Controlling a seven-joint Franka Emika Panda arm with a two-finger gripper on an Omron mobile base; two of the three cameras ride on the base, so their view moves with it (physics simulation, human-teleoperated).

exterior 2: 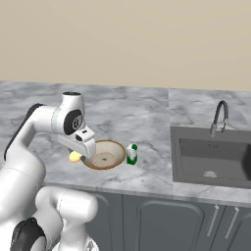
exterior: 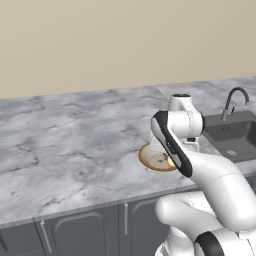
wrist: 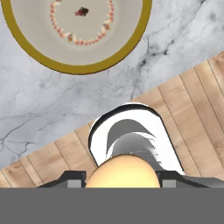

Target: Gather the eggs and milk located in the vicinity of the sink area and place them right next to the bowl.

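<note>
Grey-veined marble counter [exterior 2: 147, 115] running under a plain beige wall, with dark cabinet doors [exterior 2: 162, 223] below. From left to right in the right base view: gripper [exterior 2: 78, 156] raised in the air on the robot's side of the bowl, clenched on what looks like a pale yellowish egg [exterior 2: 74, 157], though partly hidden; cream bowl [exterior 2: 104, 155] with tan rim; green-and-white milk [exterior 2: 131, 154] upright, just beside the bowl at its 3 o'clock; dark sink [exterior 2: 211, 159] with curved faucet [exterior 2: 218, 117], well apart at far right. Same egg [wrist: 122, 173] between the fingertips [wrist: 72, 178] in the hand view, bowl [wrist: 78, 30] toward 12 o'clock.
</note>
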